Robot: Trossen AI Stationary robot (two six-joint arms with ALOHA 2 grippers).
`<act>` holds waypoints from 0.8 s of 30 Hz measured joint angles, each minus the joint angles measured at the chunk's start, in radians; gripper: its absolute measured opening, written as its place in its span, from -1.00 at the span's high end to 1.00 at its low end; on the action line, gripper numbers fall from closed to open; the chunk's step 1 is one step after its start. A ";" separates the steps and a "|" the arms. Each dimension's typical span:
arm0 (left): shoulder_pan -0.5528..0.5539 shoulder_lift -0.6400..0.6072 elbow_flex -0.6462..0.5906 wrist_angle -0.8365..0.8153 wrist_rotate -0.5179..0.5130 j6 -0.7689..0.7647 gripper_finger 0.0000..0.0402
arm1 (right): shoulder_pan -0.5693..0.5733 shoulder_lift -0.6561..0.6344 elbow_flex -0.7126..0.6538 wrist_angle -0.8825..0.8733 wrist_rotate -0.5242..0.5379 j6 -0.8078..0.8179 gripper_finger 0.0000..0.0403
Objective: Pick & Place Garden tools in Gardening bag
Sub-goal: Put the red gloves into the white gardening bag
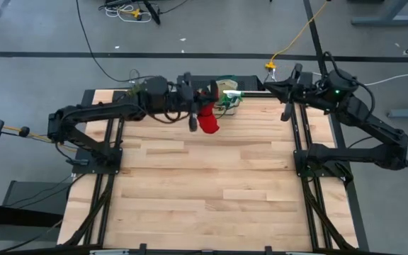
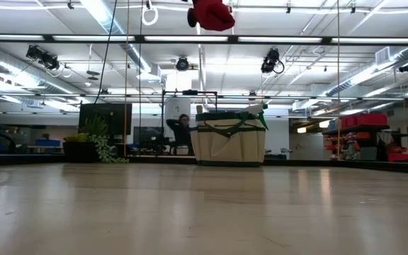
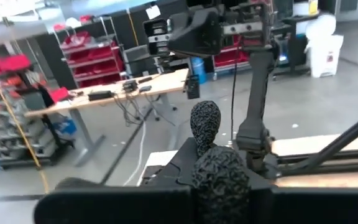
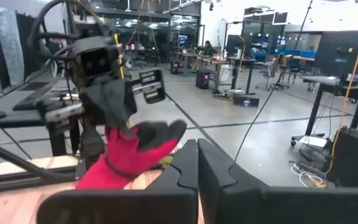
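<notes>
The left gripper (image 1: 193, 106), clenched on the glove (image 1: 208, 119), holds it high, seemingly to drop into the bag (image 1: 229, 98); the right gripper (image 1: 287, 95) waits shut.

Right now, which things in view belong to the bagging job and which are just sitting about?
Job:
- red-and-black fabric glove, hanging from the shut left pincer
- beige fabric bag with dark green trim, at the table's far edge
- right pincer, shut, empty

Just about:
- leafy green potted plant
- person behind the bag
</notes>
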State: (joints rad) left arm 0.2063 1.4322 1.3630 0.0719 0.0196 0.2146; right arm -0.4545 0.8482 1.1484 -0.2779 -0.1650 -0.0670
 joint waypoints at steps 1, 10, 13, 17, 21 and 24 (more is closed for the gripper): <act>0.011 0.000 0.006 -0.006 0.010 -0.029 0.95 | 0.000 -0.004 0.000 -0.008 -0.003 -0.004 1.00; 0.122 0.000 0.013 -0.007 0.125 -0.204 0.97 | 0.000 -0.037 0.000 -0.090 -0.010 0.005 1.00; 0.157 0.000 0.013 -0.008 0.146 -0.229 0.96 | 0.000 -0.061 0.000 -0.119 -0.010 0.040 1.00; 0.206 0.000 0.013 -0.005 0.200 -0.256 0.97 | 0.000 -0.093 0.000 -0.173 -0.009 0.073 1.00; 0.247 0.000 0.013 -0.006 0.246 -0.263 0.97 | 0.000 -0.123 0.000 -0.223 -0.009 0.084 1.00; 0.271 0.000 0.013 0.000 0.248 -0.257 0.97 | 0.000 -0.139 0.000 -0.227 -0.008 0.081 1.00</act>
State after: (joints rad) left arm 0.4774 1.4322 1.3762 0.0717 0.2679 -0.0423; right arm -0.4545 0.7088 1.1481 -0.5045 -0.1726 0.0145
